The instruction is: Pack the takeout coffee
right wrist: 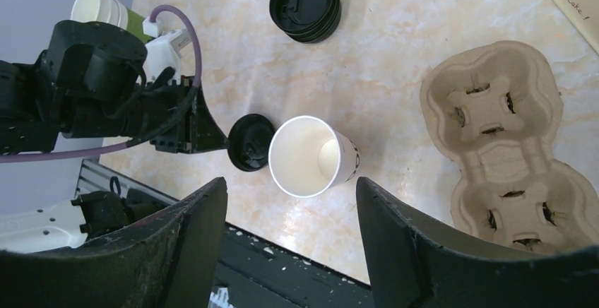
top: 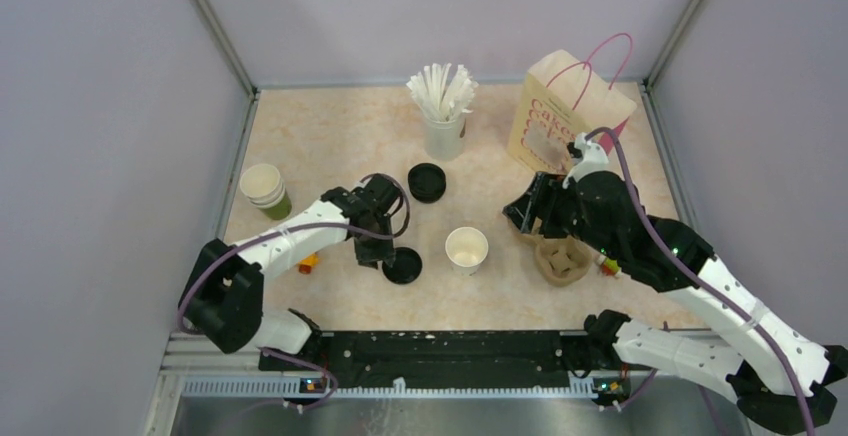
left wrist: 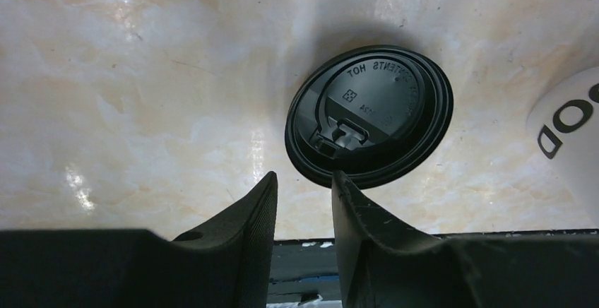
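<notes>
The white cup [top: 467,249] stands lidless near the middle of the table's near edge, its black lid [top: 402,267] flat just to its left, directly ahead of the nearer left gripper [left wrist: 304,179], narrowly parted and empty; the right gripper [right wrist: 289,184] gapes empty.

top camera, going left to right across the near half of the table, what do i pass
stack of green-banded paper cups → lone black lid → open white cup → cardboard cup carrier
</notes>
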`<control>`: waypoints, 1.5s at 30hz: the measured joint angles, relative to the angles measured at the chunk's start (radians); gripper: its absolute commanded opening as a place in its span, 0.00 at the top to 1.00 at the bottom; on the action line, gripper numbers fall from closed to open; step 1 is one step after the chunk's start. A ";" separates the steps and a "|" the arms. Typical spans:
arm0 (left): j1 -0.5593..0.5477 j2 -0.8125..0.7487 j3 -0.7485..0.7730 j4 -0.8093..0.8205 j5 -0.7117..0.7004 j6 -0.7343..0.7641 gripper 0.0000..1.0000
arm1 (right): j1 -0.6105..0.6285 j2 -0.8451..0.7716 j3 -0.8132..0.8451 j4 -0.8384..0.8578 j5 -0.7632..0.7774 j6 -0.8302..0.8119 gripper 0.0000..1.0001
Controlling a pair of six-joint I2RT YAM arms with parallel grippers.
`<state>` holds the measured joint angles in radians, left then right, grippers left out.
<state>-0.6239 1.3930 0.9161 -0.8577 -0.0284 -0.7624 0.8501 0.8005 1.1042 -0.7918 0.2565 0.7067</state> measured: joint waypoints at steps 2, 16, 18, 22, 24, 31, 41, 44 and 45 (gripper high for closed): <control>0.001 0.018 -0.023 0.032 0.009 0.000 0.61 | 0.000 0.008 0.000 0.000 -0.005 -0.005 0.34; 0.004 0.131 -0.072 0.153 0.066 0.002 0.92 | 0.000 0.009 -0.011 0.016 -0.040 -0.023 0.31; 0.004 0.130 -0.070 0.150 0.080 0.003 0.94 | 0.000 0.011 -0.023 0.035 -0.058 -0.039 0.30; 0.011 0.094 -0.031 0.117 0.146 0.005 1.00 | 0.000 0.023 -0.046 0.108 -0.116 -0.105 0.25; 0.017 0.047 0.014 0.096 0.191 0.004 1.00 | 0.000 0.049 -0.045 0.169 -0.161 -0.157 0.23; 0.079 -0.097 0.150 0.068 0.356 -0.005 1.00 | 0.000 0.103 -0.045 0.342 -0.280 -0.346 0.21; 0.270 -0.254 0.129 0.316 0.799 -0.264 1.00 | 0.000 -0.132 -0.247 0.787 -0.457 -0.743 0.10; 0.274 -0.295 0.086 0.495 0.903 -0.415 1.00 | 0.000 -0.117 -0.246 0.864 -0.510 -0.825 0.09; 0.274 -0.306 0.066 0.578 0.939 -0.481 1.00 | 0.000 -0.106 -0.246 0.887 -0.528 -0.848 0.09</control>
<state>-0.3504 1.0874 0.9825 -0.2794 0.9108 -1.2430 0.8501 0.6941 0.8577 0.0956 -0.2710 -0.1410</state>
